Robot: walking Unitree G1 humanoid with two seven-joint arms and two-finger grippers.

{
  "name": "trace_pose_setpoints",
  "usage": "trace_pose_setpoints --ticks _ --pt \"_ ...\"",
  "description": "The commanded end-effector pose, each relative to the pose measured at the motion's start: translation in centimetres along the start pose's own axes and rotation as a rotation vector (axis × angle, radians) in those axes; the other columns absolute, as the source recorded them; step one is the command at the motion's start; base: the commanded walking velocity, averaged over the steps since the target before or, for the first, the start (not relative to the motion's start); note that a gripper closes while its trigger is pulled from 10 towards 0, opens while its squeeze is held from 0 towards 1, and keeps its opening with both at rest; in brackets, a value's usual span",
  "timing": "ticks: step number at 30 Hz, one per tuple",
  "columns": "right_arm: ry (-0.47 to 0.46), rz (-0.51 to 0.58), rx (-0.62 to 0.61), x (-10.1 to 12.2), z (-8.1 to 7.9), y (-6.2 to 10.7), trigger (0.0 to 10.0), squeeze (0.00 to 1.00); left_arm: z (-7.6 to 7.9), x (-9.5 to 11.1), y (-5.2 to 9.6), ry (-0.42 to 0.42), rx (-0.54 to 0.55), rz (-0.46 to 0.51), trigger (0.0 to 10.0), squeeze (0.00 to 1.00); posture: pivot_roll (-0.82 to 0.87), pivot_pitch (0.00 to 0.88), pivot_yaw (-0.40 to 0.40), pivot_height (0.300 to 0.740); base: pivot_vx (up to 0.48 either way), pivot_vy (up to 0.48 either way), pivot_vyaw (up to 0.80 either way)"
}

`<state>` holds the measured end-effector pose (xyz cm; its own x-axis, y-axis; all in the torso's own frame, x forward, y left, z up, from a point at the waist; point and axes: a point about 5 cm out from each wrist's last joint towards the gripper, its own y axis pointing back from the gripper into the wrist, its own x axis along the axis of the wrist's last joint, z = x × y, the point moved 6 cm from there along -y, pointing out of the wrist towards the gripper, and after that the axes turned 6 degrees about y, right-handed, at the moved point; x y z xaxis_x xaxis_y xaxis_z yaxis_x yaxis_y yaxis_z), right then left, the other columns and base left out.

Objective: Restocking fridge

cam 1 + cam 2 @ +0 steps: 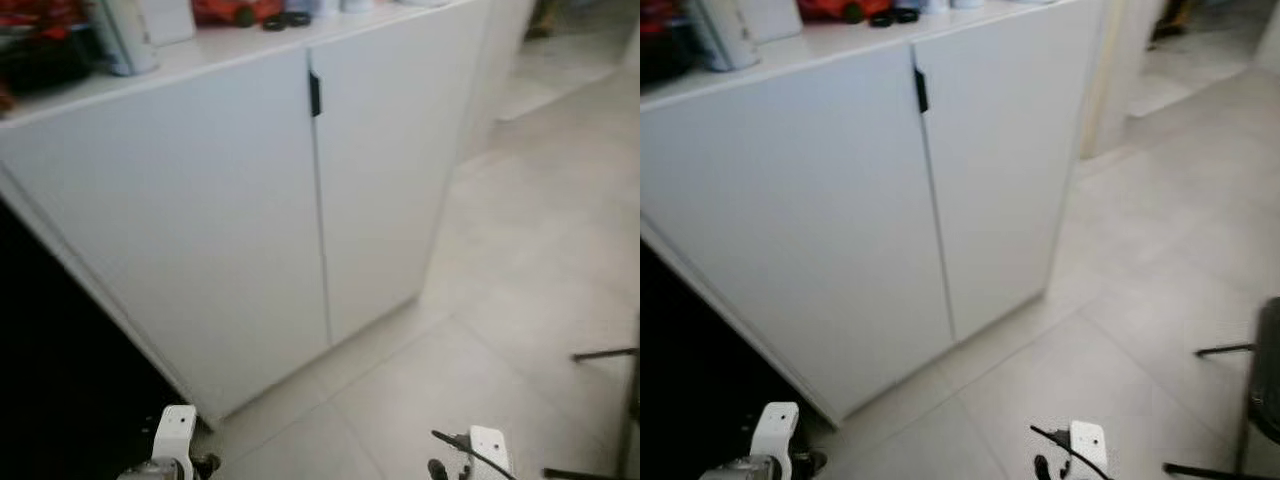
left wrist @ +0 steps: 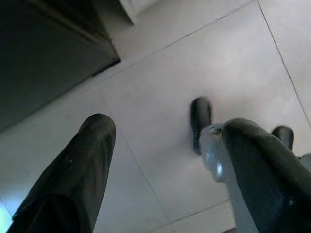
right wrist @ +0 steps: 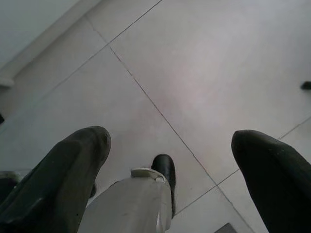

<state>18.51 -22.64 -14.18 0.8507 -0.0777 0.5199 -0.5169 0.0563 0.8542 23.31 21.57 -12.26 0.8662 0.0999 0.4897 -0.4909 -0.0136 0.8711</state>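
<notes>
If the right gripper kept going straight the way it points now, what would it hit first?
Probably the floor. The open right gripper points down at bare tiles; the robot's own foot sits just below the line.

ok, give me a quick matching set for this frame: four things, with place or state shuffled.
Things:
1. cabinet doors
2. black handle
3. left gripper
4. red items

Place or state:
A. open, pointing down at the floor tiles
B. on the cabinet top
C. shut
D. at the seam between the doors, near the top

Pairs: 1-C, 2-D, 3-A, 4-B
</notes>
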Motion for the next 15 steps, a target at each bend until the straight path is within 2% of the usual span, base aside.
trace_pose_setpoints --ticks 1,15 --pt "0.0 0.004 0.018 0.36 -0.84 -0.17 10.0 0.0 -0.85 -0.09 0.13 -0.049 0.018 -0.005 10.0 0.0 -0.16 0.0 0.059 0.74 0.0 0.0 0.8" --pt "0.006 0.006 0.02 0.47 -0.8 -0.17 10.0 0.0 -0.87 0.02 0.12 -0.055 0.023 -0.003 10.0 0.0 -0.16 0.0 0.053 0.74 0.0 0.0 0.8"
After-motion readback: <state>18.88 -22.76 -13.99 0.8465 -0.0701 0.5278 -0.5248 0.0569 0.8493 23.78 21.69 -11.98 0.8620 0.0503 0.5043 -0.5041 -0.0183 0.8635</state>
